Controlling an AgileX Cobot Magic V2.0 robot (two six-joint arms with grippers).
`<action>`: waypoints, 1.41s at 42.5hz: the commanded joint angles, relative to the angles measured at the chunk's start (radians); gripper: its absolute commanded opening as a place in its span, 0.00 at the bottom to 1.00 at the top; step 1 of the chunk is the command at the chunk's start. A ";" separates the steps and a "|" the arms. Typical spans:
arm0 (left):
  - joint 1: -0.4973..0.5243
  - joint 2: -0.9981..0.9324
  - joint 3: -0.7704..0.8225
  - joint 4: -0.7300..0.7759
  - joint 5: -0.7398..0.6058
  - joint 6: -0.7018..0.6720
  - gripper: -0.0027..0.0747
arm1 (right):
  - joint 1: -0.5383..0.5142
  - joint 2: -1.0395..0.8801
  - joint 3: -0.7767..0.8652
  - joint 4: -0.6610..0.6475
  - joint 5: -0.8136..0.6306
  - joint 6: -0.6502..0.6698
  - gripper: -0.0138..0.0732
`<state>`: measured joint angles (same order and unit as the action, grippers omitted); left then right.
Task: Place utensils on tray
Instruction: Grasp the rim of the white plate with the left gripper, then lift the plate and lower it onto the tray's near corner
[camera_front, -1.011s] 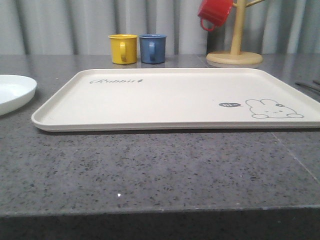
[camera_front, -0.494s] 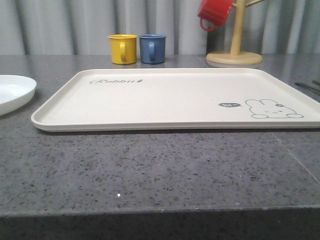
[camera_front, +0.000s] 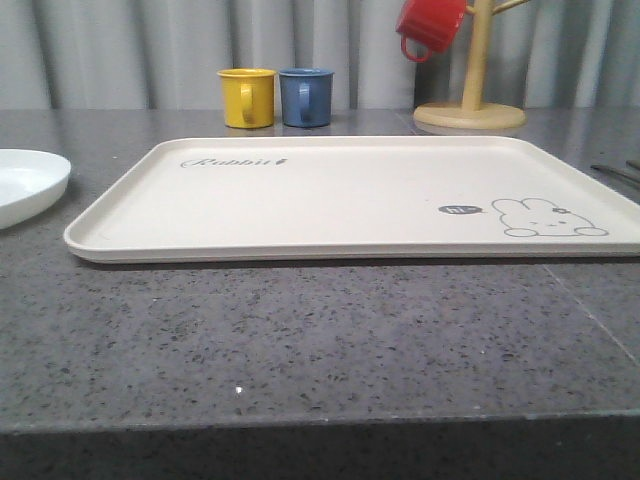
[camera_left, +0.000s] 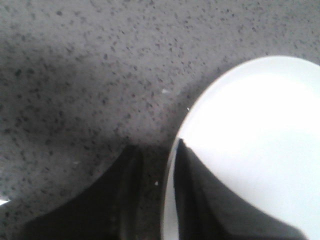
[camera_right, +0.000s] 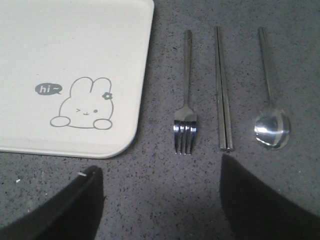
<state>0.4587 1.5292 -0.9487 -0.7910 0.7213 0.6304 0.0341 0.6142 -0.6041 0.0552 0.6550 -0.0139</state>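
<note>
The cream tray (camera_front: 330, 200) with the rabbit drawing lies in the middle of the grey table, with nothing on it. Beside its right edge (camera_right: 142, 75) lie a fork (camera_right: 185, 120), a pair of flat metal sticks (camera_right: 222, 95) and a spoon (camera_right: 271, 127), side by side on the table. My right gripper (camera_right: 159, 165) hovers open just short of the fork's tines, holding nothing. The white plate (camera_front: 25, 185) sits at the far left. My left gripper (camera_left: 156, 146) straddles the plate (camera_left: 250, 140) rim: one finger inside, one outside, and a strip of table shows between the outer finger and the rim.
A yellow mug (camera_front: 246, 97) and a blue mug (camera_front: 305, 97) stand behind the tray. A red mug (camera_front: 430, 28) hangs on a wooden mug tree (camera_front: 470, 115) at the back right. The table's front edge (camera_front: 320, 425) runs near the camera.
The plate has slid a little to the left in the front view. The tray and mugs have stayed put.
</note>
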 joint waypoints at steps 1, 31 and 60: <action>-0.004 -0.023 -0.022 -0.032 0.039 0.002 0.04 | -0.001 0.008 -0.037 -0.008 -0.066 -0.006 0.76; -0.376 -0.034 -0.380 -0.035 0.213 -0.034 0.01 | -0.001 0.008 -0.037 -0.008 -0.065 -0.006 0.76; -0.699 0.216 -0.516 0.210 0.100 -0.162 0.01 | -0.001 0.008 -0.037 -0.008 -0.065 -0.006 0.76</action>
<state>-0.2565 1.7865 -1.4277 -0.5573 0.8672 0.4809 0.0341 0.6142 -0.6041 0.0552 0.6550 -0.0139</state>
